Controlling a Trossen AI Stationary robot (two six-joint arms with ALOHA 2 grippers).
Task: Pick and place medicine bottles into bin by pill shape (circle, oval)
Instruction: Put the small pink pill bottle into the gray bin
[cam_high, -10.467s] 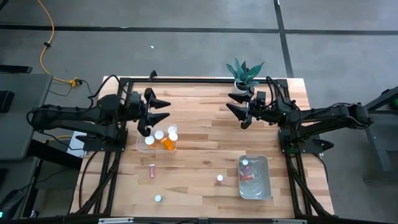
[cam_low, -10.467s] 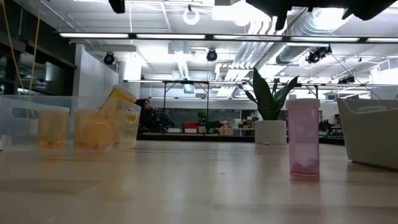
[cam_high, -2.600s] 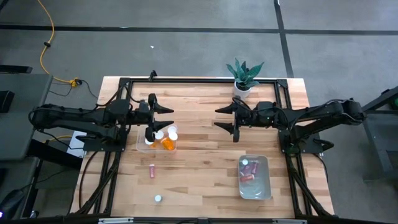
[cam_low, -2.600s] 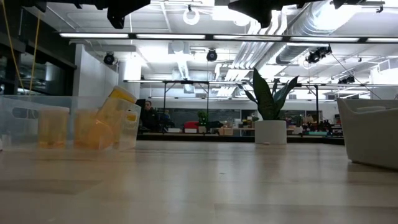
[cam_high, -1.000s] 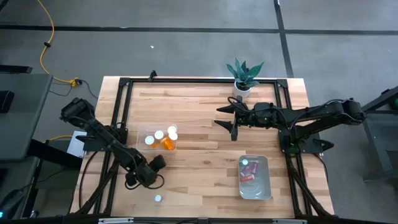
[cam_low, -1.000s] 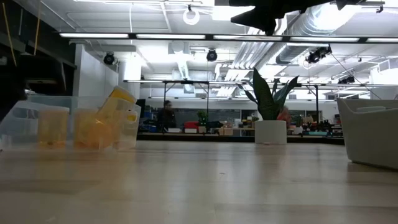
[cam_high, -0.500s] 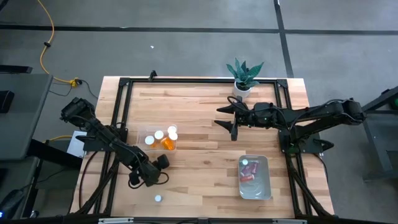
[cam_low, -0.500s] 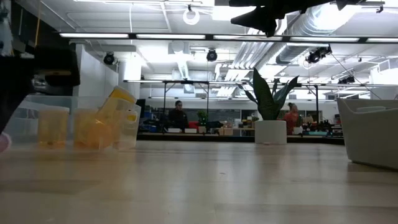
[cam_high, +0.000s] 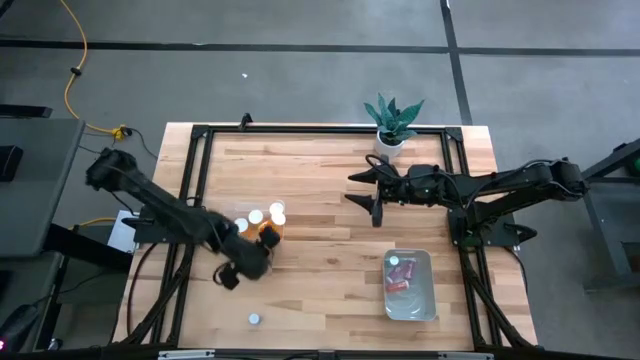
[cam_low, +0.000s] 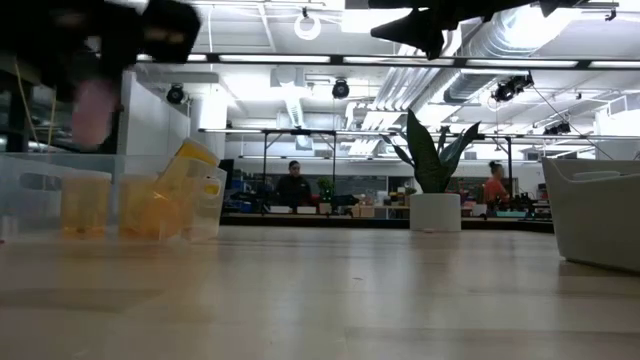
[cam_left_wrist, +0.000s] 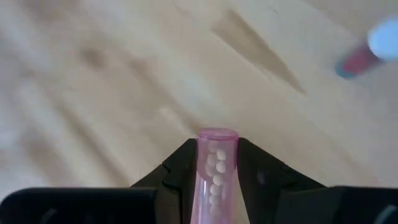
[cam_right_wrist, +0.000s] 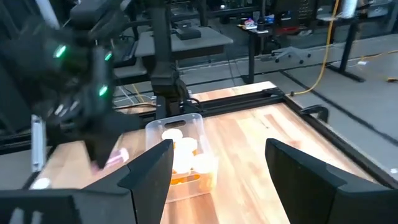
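Left wrist view: translucent pink bottle (cam_left_wrist: 213, 174), white round pills inside, pincer-clamped

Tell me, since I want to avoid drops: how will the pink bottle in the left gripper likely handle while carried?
The pink bottle looks like a smooth, slim cylinder, so it could slip or pivot between the left gripper fingers. Only small white pills show inside, so it is probably light. Set down on its side, it would likely roll on the wooden table.

We count two bins (cam_high: 258, 228) (cam_high: 409, 286), one plant (cam_high: 392, 122), two arms (cam_high: 170, 215) (cam_high: 500, 187), and at least eight bottles (cam_high: 255, 319): five by the left bin, two in the right.
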